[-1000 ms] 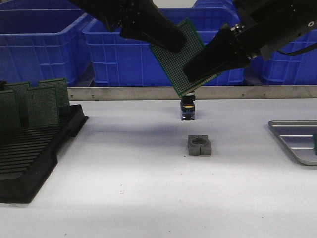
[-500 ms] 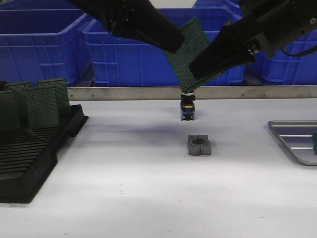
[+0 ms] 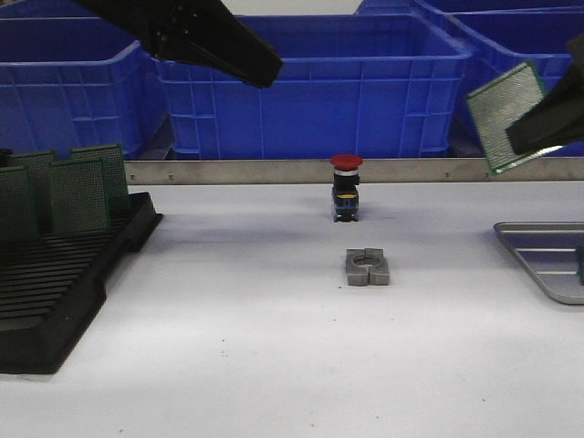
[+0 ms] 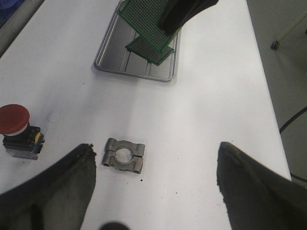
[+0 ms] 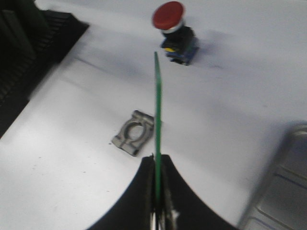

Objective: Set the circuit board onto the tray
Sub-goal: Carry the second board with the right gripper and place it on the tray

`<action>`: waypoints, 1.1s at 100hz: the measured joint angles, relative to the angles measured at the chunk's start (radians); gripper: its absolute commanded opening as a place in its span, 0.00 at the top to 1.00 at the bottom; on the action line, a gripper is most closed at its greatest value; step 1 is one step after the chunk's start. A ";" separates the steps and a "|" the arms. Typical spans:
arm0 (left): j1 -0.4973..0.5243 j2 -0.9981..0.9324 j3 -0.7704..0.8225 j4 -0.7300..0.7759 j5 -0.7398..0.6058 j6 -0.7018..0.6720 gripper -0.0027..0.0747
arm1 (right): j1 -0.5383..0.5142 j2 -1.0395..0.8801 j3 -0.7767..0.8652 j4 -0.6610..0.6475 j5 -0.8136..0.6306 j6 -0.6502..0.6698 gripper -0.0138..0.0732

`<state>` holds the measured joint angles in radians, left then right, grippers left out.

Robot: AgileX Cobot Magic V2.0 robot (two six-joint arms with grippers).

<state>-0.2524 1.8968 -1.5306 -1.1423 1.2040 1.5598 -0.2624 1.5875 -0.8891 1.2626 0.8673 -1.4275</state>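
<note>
Left wrist view alone shows another board (image 4: 149,49) lying in the tray (image 4: 108,52).

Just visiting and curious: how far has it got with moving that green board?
One board already lies in the tray. The right gripper holds a circuit board clamped in the air above the tray; the left gripper is open and empty. Left: lower it in and let go.

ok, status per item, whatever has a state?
left gripper: open, empty
right gripper: shut on circuit board, held in the air
tray: holds one board already
black rack: boards standing in rear slots
red push button: upright
</note>
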 measured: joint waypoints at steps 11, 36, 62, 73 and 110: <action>0.000 0.000 0.000 0.000 0.000 0.000 0.32 | -0.095 0.000 0.024 0.001 -0.033 0.004 0.91; 0.000 0.000 0.000 0.000 0.000 0.000 0.32 | -0.175 0.051 0.088 0.020 -0.225 0.041 0.91; 0.000 0.000 0.000 0.000 0.000 0.000 0.32 | -0.175 0.094 0.087 0.130 -0.274 0.045 0.54; 0.000 0.000 0.000 0.000 0.000 0.000 0.32 | -0.175 0.094 0.087 0.137 -0.286 0.047 0.30; 0.000 0.000 0.000 0.000 0.000 -0.038 0.44 | -0.175 0.094 0.087 0.120 -0.255 0.047 0.36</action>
<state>-0.2524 1.8968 -1.5306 -1.1423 1.2040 1.5217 -0.4369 1.6814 -0.8016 1.3826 0.6125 -1.3807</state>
